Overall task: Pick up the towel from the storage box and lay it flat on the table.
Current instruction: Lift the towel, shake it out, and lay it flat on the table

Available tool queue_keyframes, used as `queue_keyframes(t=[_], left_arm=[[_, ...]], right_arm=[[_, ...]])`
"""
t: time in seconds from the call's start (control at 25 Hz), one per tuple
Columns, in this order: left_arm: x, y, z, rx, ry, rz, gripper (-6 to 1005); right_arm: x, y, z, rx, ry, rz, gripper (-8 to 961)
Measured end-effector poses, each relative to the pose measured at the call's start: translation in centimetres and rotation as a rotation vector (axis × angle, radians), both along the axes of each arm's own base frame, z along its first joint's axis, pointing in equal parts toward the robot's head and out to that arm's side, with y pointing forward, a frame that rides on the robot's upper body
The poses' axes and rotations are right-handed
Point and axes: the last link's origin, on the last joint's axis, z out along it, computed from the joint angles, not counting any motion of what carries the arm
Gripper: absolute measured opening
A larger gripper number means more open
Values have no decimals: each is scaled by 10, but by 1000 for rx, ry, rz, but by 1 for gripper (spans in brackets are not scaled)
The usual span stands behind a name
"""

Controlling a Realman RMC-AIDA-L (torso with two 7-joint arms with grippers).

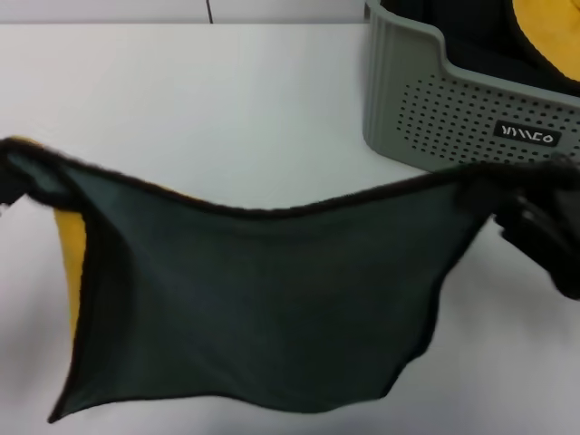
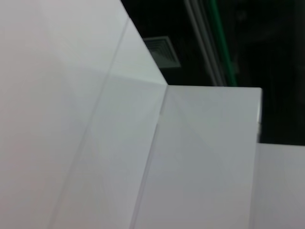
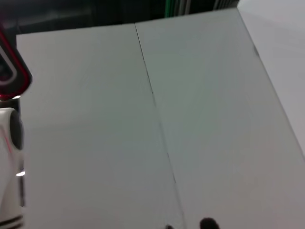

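Observation:
The dark green towel (image 1: 263, 299) with black edging hangs spread out above the white table (image 1: 227, 100), its top edge sagging between its two upper corners. My left gripper (image 1: 13, 178) holds the left corner at the head view's left edge. My right gripper (image 1: 530, 213) holds the right corner in front of the storage box (image 1: 453, 109). A yellow patch (image 1: 69, 246) shows behind the towel's left side. The grey-green perforated box stands at the back right. Both wrist views show mostly white wall panels, with neither towel nor fingers.
A yellow, black-edged towel (image 1: 544, 32) lies inside the box. The white wall panels' top edge and a dark background show in the left wrist view. A white and red device (image 3: 9, 129) stands at the right wrist view's edge.

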Motion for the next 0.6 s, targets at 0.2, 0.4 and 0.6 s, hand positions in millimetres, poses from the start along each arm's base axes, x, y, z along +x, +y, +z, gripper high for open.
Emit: queue_keyframes(t=[0.2,0.4,0.6], left_arm=[[-19,44,-27,-91,12,182,22],[-24,94,-71,-162,181,338,23],[-22,120,-95,-167,263,430,24]], right_arm=[[11,28,-21,9,-67,-187,17],[20,56,-35,53,-185,-327,18],[25,83,-46,90,-294,-443,18]])
